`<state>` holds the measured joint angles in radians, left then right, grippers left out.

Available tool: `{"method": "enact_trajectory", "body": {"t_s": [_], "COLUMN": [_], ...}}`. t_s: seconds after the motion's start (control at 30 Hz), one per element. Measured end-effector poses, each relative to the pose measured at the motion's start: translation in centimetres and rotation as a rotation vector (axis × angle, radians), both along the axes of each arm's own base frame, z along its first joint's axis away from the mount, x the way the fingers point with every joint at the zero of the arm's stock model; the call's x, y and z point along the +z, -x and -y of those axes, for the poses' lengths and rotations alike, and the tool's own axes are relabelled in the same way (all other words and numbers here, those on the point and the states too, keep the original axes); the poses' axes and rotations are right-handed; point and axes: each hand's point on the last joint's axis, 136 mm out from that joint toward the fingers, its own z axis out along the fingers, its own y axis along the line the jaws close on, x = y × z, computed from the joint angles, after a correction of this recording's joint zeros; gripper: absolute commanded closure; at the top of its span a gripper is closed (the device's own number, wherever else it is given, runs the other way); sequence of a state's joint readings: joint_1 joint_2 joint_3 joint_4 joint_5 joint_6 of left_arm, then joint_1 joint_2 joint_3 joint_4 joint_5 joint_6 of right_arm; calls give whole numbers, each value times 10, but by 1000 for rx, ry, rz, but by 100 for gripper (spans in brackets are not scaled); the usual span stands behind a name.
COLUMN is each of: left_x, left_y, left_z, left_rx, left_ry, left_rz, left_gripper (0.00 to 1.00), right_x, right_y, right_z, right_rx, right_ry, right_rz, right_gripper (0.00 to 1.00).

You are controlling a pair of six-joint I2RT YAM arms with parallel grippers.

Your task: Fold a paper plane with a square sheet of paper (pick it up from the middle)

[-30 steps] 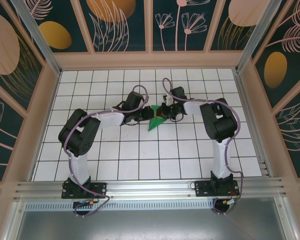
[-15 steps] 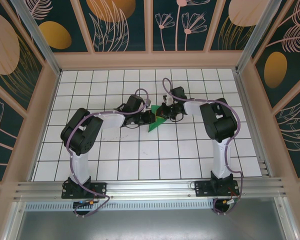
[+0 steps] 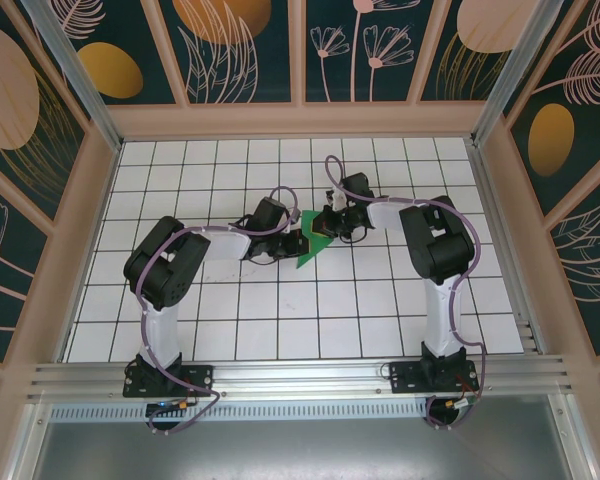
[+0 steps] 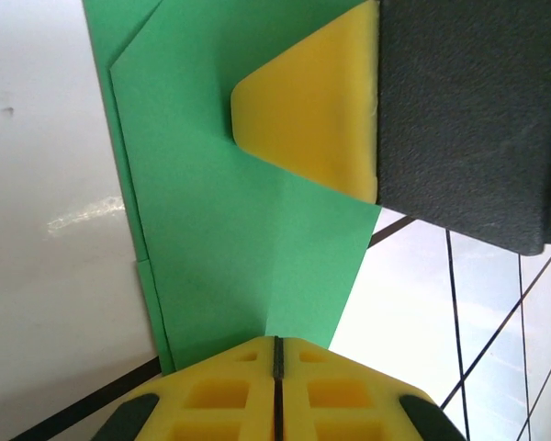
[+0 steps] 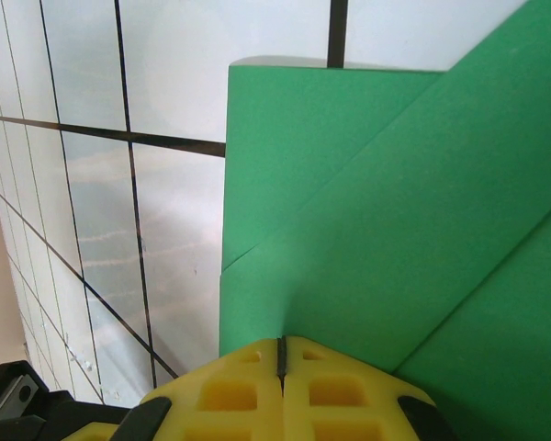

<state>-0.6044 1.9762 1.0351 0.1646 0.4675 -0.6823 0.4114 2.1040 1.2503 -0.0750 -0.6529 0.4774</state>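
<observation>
The walled cell [image 3: 100,200] with its white grid table [image 3: 380,300] holds both arms and one piece of green paper [image 3: 308,243], and I log nothing else lying on the tiles. The paper sits near the middle of the table, slightly toward the far side, between the two wrists. It is partly folded, a narrow shape with its point toward the near edge. I cannot tell from the top view whether that point touches the table. The left gripper [image 3: 294,240] is pressing on the paper's left side from above. In the left wrist view its yellow pads [image 4: 277,347] meet with only a thin seam, and the green sheet [image 4: 248,248] runs beneath them. A yellow fingertip of the other arm presses on the sheet [image 4: 312,119] at the top of that view. The right gripper [image 3: 326,228] is shut and also presses down on the paper. From the right wrist view its closed pads [image 5: 281,345] rest on top of layered green folds [image 5: 367,211] with diagonal creases. Compared with a second ago, the left arm's elbow and wrist have shifted rightward, closer to the sheet. The paper's near point now reaches a little lower in the top view. The right arm has held its pose throughout.
</observation>
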Motion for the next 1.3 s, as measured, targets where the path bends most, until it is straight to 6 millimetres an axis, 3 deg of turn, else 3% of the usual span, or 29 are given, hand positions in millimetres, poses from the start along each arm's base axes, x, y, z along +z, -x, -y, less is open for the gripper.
{"method": "enact_trajectory", "body": {"t_s": [0.6,1.0,1.3], "left_x": [-4,12,9], "left_y": [10,14,22], "left_z": [-7,-6,-2], "left_rx": [11,18,-5], "left_ry": [-2,22,24], "left_rz": [26,20,-2], "left_gripper": [93,89,88], "right_x": [-1,-1,-1], "right_y": [0,0,0], "right_z": [0,0,0], "right_rx": [1,2,2], "right_ry": [-2,-6,-6], "right_rz": [-8,-11,-11], "right_gripper": [97,97,97]}}
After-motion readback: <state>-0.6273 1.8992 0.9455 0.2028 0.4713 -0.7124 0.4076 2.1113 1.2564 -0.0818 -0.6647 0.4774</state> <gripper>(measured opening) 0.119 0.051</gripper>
